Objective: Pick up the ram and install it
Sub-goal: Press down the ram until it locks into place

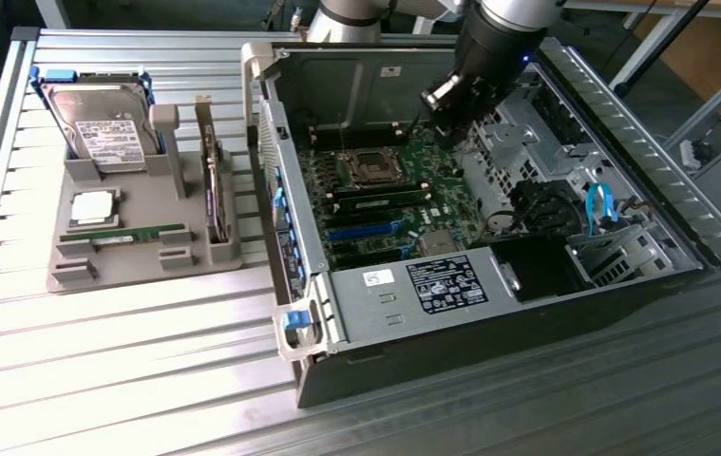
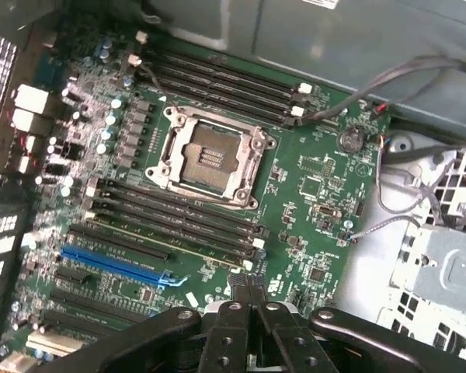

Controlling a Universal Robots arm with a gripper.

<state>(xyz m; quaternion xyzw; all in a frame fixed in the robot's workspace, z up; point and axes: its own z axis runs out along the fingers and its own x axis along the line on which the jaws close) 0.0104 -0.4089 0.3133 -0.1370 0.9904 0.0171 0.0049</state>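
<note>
I see my end effector [image 2: 247, 299] pressed together and holding nothing above the motherboard [image 2: 217, 202] inside the open computer case [image 1: 487, 313], while the ram [image 1: 139, 234] lies flat (untouched) in the grey holder [image 1: 144, 266] on the bench [image 1: 120, 380].

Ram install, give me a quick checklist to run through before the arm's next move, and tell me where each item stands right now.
1. End effector closed: ok, shut, with nothing visible in its grip.
2. Ram picked up: not ok, it lies in the gray holder beside the computer case.
3. End effector inside the case: ok, it is above the motherboard, near one end of the memory slots.
4. Memory slots free: cannot tell whether a stick sits in one.
5. Gray cables away from the slots: not ok, some run over the board to the end of the upper slots.
</note>
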